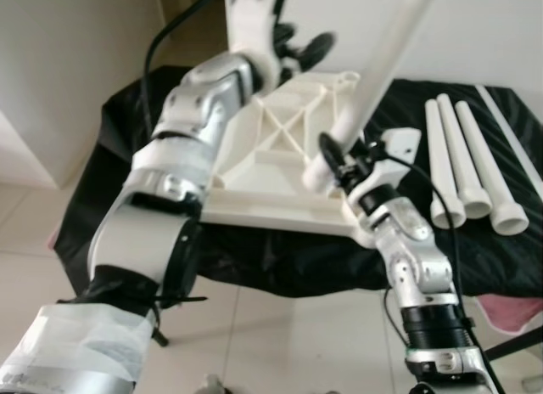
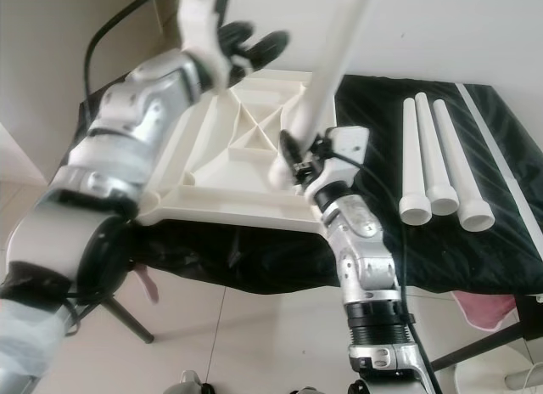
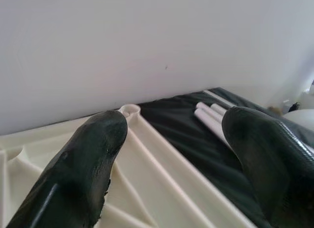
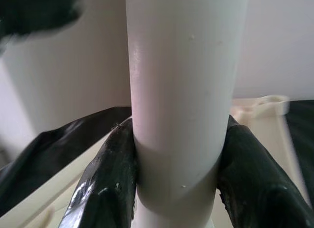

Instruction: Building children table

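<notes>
A cream plastic tabletop (image 1: 280, 169) lies upside down, ribs up, on a black-draped surface. My right gripper (image 1: 335, 160) is shut on a white table leg (image 1: 373, 80) and holds it nearly upright over the tabletop's near right part, its fingers (image 4: 110, 174) clamping the tube (image 4: 181, 90). My left gripper (image 1: 301, 46) hovers open above the tabletop's far edge; its fingertips (image 3: 88, 164) are spread with nothing between them, and a round corner socket (image 3: 130, 110) lies beyond them. Three more white legs (image 1: 471, 169) lie side by side to the right.
The black cloth (image 1: 475, 250) hangs over the front edge of the surface. A thin white strip (image 1: 513, 139) lies beyond the spare legs. White wall stands behind, pale tiled floor (image 1: 254, 334) below, and pink fabric (image 1: 509, 313) sits at the lower right.
</notes>
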